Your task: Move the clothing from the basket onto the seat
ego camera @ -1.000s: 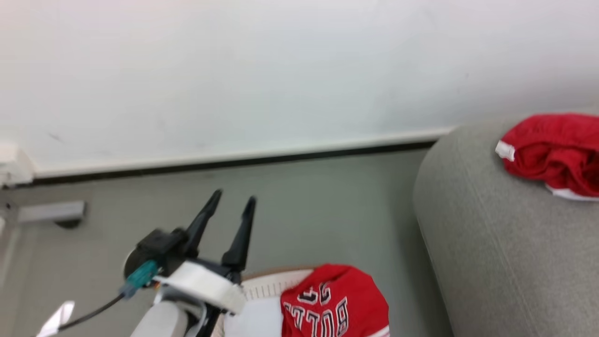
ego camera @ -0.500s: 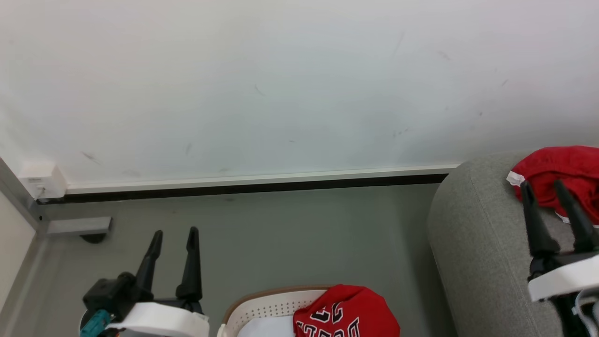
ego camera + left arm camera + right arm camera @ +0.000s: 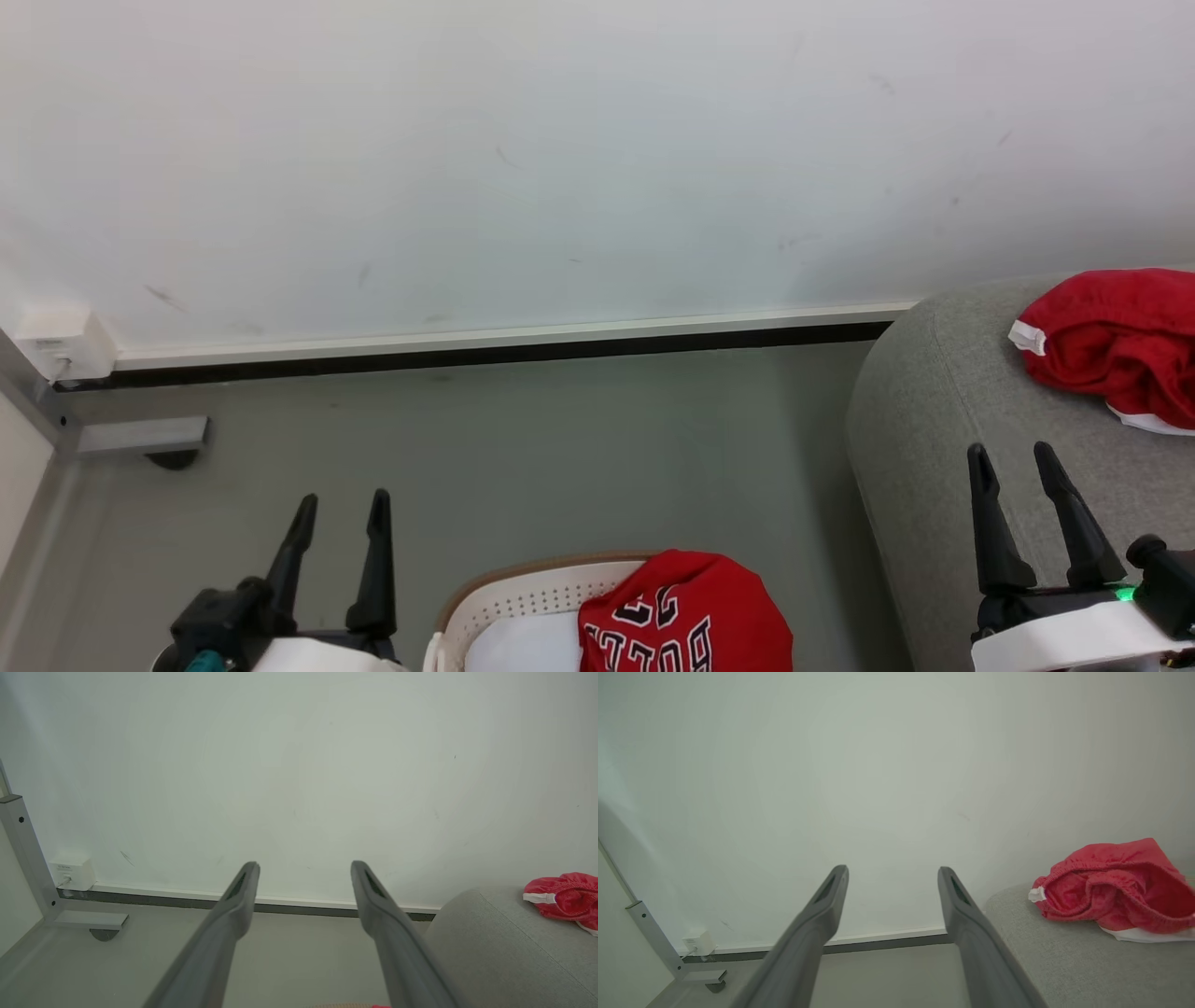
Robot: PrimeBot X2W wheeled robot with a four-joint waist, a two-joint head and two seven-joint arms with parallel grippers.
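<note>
- My left end effector and right end effector both stand wide and empty, fingers toward the wall
- The jersey lies heaped in the basket, low between them, roughly midway; I cannot tell its long axis
- The shorts rest on the seat, ahead of my right arm
- Bare grey floor separates basket and seat
</note>
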